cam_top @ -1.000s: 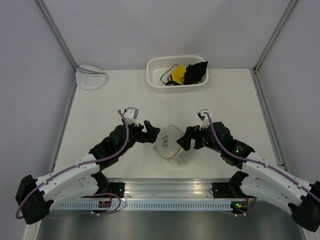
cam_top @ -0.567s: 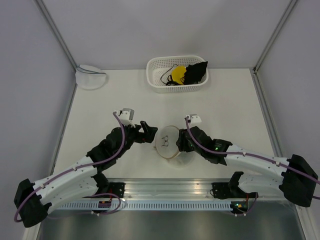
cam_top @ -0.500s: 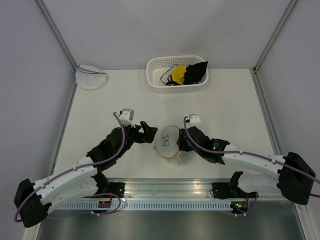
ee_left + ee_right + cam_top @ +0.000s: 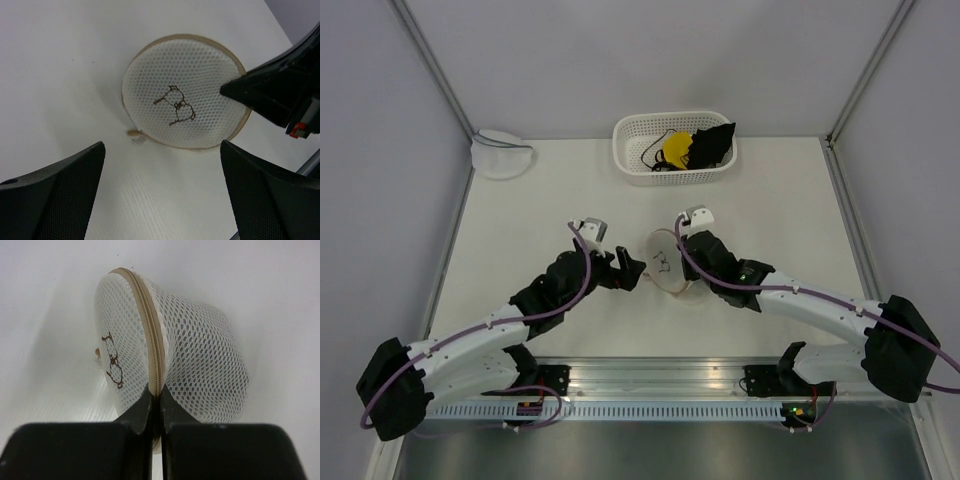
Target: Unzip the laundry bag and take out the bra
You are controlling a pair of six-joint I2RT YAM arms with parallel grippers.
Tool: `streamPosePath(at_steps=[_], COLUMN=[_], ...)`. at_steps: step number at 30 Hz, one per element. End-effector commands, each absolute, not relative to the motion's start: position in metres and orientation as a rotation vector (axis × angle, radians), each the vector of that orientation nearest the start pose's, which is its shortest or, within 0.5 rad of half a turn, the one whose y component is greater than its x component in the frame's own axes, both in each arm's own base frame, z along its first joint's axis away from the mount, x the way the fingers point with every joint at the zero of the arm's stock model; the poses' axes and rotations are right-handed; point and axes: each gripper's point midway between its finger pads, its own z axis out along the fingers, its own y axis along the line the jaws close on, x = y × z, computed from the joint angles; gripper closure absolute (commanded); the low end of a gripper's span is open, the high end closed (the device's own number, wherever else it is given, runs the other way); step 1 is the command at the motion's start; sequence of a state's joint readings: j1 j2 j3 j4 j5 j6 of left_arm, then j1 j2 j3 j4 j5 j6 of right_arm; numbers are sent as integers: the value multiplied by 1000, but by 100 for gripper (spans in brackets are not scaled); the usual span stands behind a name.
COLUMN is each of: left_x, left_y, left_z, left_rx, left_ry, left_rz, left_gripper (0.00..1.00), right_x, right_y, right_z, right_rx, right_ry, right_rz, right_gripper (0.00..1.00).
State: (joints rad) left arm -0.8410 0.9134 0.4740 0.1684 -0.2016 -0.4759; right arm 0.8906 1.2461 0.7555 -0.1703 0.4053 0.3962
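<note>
The left end effector (image 4: 628,271) is hovering low over the counter (image 4: 520,210) with its fingers spread wide apart and gripping nothing. It is aiming rightward at the laundry bag (image 4: 663,262), which is lying just beside it near the middle of the counter. The bag is standing tipped on its edge, with its flat embroidered face turned toward the left end effector and its dome bulging away to the right. The tan zipper rim (image 4: 150,325) is running roughly upright between the two. A small tab (image 4: 134,135), probably the zipper pull, is sticking out of the rim on the side nearest the left end effector, so the left arm appears better placed to take it. The right end effector (image 4: 155,395) is reaching in low from the right, its fingers pinched together on the rim and propping the bag up. No dark fabric is showing through the mesh, so the bra cannot be confirmed inside.
</note>
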Motion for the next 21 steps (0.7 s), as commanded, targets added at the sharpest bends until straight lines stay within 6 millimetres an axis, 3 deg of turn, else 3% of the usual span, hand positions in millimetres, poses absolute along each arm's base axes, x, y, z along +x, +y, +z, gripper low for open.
streamPosePath(at_steps=[1,4,7,8,9,11,15,17,19,21], left_x=[239,246,252,254,252,252,254,253,251,246], left_y=[-272,-282,-284,-284,-281,-280,-273,-276,-279,-283], left_z=[173,163,161,161,156,171,169,165,167,172], left_rx=[387,425,436,447,456,471,502,538,557,580], left_ry=[1852,1844,1789,1766,1758,1671,1627,1629,1618,1592], left_rz=[-801,-801,-794,-783,-776,-784,-754,-772,-809,-865], left_gripper=[0,0,0,0,0,0,2,5,7,7], right_x=[281,287,284,278,282,281,272,273,262,260], right_y=[232,230,237,245,239,231,226,224,234,234], right_z=[135,121,113,119,123,132,153,172,194,205], right_rx=[-468,-540,-597,-625,-607,-609,-646,-632,-658,-658], right_ry=[2112,2146,2177,2162,2155,2130,2084,2035,1972,1949], right_rz=[180,179,323,428,454,502,605,682,836,894], right_gripper=[100,100,100,100,100,100,99,100,100,100])
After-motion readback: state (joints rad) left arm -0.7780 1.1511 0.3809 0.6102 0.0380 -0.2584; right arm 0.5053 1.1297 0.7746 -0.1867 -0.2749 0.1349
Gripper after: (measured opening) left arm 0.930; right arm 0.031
